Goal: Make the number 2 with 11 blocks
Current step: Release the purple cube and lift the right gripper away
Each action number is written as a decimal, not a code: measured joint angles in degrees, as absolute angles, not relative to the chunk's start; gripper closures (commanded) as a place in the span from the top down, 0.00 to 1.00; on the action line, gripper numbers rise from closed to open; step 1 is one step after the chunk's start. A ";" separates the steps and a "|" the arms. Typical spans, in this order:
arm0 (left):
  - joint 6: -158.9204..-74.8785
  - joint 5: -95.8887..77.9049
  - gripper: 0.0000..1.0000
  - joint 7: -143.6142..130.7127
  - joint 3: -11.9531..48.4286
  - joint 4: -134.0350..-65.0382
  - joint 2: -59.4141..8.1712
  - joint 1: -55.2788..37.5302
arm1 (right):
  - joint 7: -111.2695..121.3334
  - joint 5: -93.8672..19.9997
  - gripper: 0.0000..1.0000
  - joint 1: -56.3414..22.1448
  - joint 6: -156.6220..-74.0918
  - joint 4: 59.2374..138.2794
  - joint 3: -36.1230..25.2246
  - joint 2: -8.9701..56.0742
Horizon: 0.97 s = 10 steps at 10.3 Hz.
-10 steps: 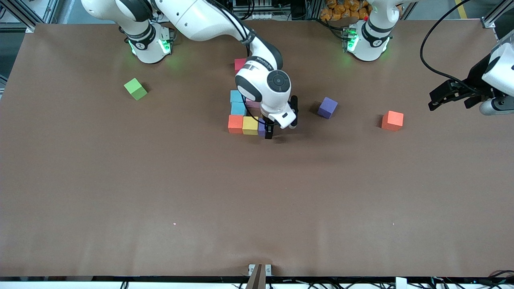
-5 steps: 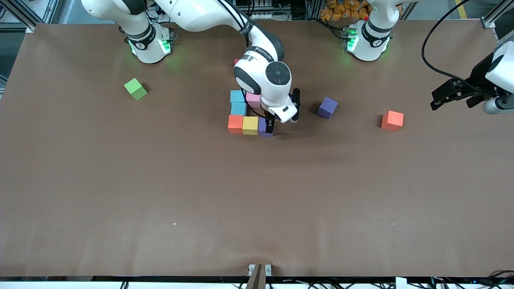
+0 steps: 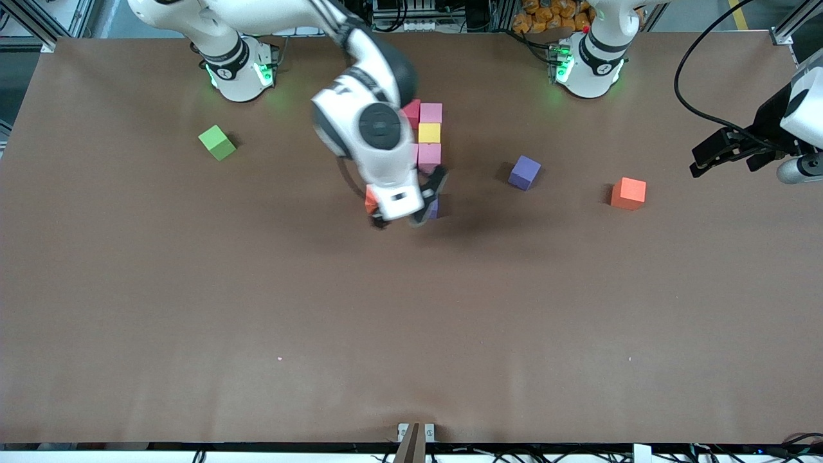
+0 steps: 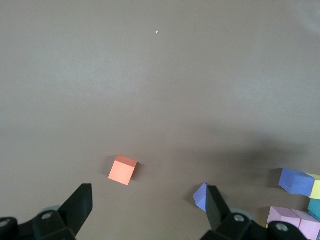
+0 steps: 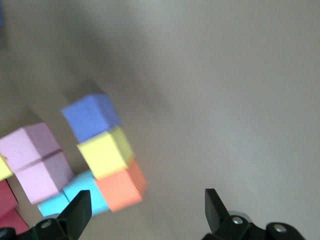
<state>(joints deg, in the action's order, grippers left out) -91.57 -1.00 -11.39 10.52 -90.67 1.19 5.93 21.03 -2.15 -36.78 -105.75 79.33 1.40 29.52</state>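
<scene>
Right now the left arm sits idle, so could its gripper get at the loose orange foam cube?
Probably yes: the orange foam cube lies alone, with the open left gripper nearby above it.

Lighting: even, diffuse, overhead; matte brown worktop [image 3: 193,289] showed no glare. Shadows: soft, short, beside the loose cubes; a broader dim patch lay under the right arm. Sharpness: front and left wrist views crisp, except the blurred moving right arm in the front view; right wrist view smeared by motion blur, cube edges indistinct.
</scene>
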 measured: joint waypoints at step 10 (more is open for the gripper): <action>-89.81 -1.00 1.00 -11.46 10.50 -90.68 1.26 5.99 | 15.17 -2.34 1.00 -3.02 -90.30 85.39 -3.76 2.68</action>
